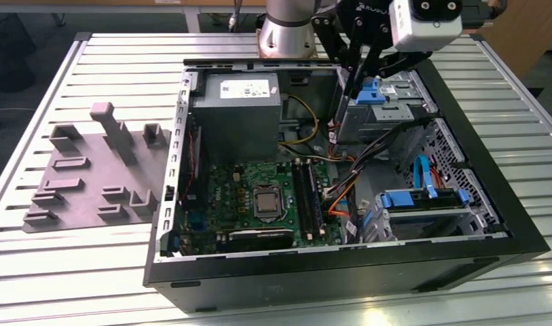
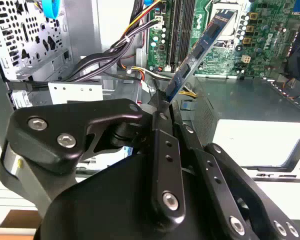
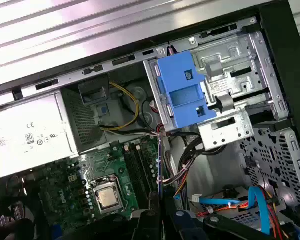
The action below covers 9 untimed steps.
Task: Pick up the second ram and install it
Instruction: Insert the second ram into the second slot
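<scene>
The black, multi-link gripper was seen pressed together on one end of the second ram, a long, thin, flat blue circuit-board stick, which was held edge-on and slanted out from the fingertips above the open case. In the exterior view the stick was carried over the back part of the black computer tower, just beside a chunky bright-blue plastic drive clip. Below and beyond the held stick, the green motherboard with its long black slot rails was shown. A grey metal power supply box was set near the gripper. Farthest off, a grey moulded fixture plate lay on the slatted aluminium table.
</scene>
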Each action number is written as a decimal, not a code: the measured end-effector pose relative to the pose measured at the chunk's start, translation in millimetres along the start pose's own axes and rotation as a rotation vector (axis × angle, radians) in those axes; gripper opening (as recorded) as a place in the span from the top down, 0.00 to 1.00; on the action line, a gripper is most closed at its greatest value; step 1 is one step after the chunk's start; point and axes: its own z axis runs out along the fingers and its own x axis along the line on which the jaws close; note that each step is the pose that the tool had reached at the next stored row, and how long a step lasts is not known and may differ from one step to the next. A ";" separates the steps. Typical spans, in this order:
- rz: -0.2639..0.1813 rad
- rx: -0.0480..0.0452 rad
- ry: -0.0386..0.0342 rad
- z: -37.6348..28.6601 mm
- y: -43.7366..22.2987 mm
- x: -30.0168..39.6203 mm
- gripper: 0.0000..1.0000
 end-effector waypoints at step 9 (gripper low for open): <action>-0.078 0.0005 0.0027 0.1 0.0 0.0 0.86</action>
